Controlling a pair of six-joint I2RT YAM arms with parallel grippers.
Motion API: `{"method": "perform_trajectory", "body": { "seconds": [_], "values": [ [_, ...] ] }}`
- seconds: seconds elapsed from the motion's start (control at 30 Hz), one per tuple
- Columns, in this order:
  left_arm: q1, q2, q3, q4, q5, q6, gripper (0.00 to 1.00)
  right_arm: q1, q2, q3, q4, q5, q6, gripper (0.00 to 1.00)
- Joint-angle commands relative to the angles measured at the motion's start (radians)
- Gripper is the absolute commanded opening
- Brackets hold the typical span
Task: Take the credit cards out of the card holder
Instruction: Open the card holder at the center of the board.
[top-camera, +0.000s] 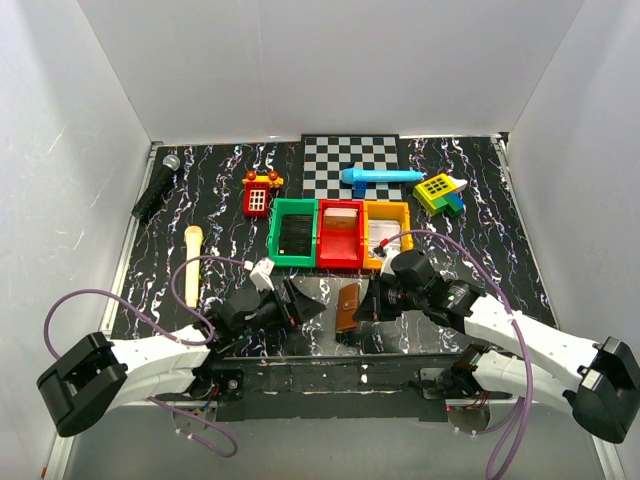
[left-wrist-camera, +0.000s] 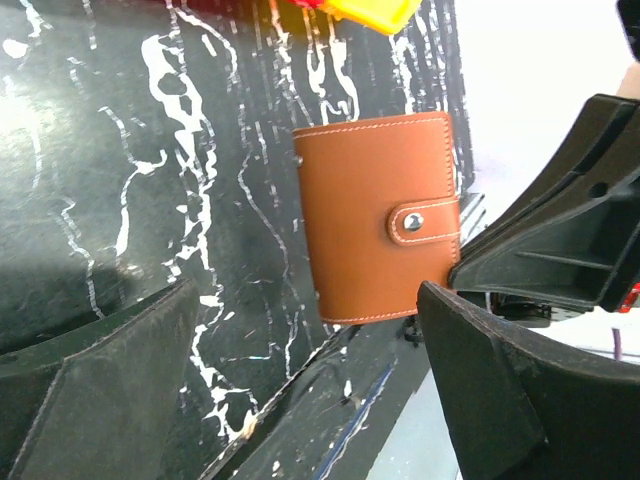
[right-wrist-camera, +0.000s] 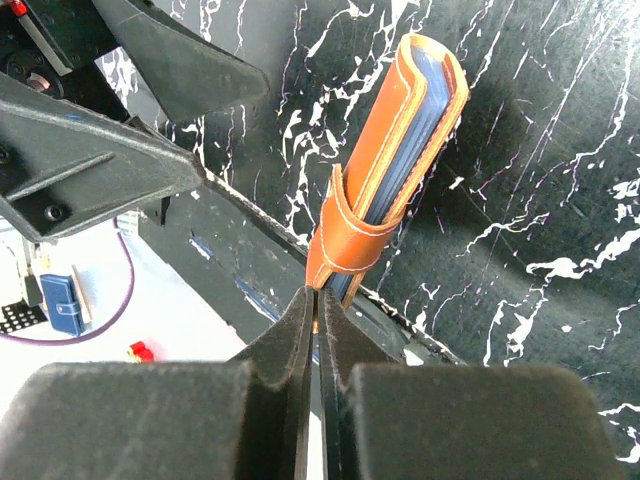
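R jaws tight on card holder (right-wrist-camera: 365, 225) edge; cards visible inside.

no text, label, brand, number or sign can be read anywhere.

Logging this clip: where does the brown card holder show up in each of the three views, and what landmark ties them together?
Top external: the card holder is at lower centre, near the table's front edge.
Left wrist: the card holder is centre-right, its snapped face toward the camera.
Right wrist: the card holder is seen edge-on, running from centre to the upper right.
Shared landmark: the black, white-veined tabletop under it in every view.
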Motion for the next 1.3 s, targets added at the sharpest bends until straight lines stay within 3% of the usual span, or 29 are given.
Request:
{"method": "perform_trajectory", "body": {
  "seconds": [0.0, 0.07, 0.37, 0.5, 0.63, 1.07, 1.27],
  "values": [
    [0.005, 0.032, -0.001, 0.162, 0.048, 0.024, 0.93, -0.001, -0.028, 0.073, -0.002, -0.041, -0.019, 0.01],
    [0.005, 0.041, -0.01, 0.222, 0.071, 0.018, 0.98, -0.001, -0.047, 0.076, 0.03, -0.076, -0.017, 0.01],
    [0.014, -0.086, -0.096, 0.362, 0.102, 0.007, 0.98, -0.021, -0.114, 0.021, 0.206, -0.241, 0.049, 0.01],
    [0.031, -0.158, -0.094, 0.289, 0.111, 0.004, 0.98, -0.032, -0.142, -0.01, 0.318, -0.296, 0.095, 0.01],
    [0.04, -0.195, -0.117, 0.331, 0.134, -0.014, 0.98, -0.046, -0.136, -0.022, 0.413, -0.357, 0.138, 0.01],
    [0.051, -0.216, -0.09, 0.362, 0.214, -0.019, 0.98, -0.047, -0.133, -0.041, 0.559, -0.399, 0.19, 0.01],
    [0.051, -0.201, -0.067, 0.422, 0.257, -0.023, 0.92, -0.047, -0.111, -0.047, 0.596, -0.409, 0.202, 0.01]
  ]
}}
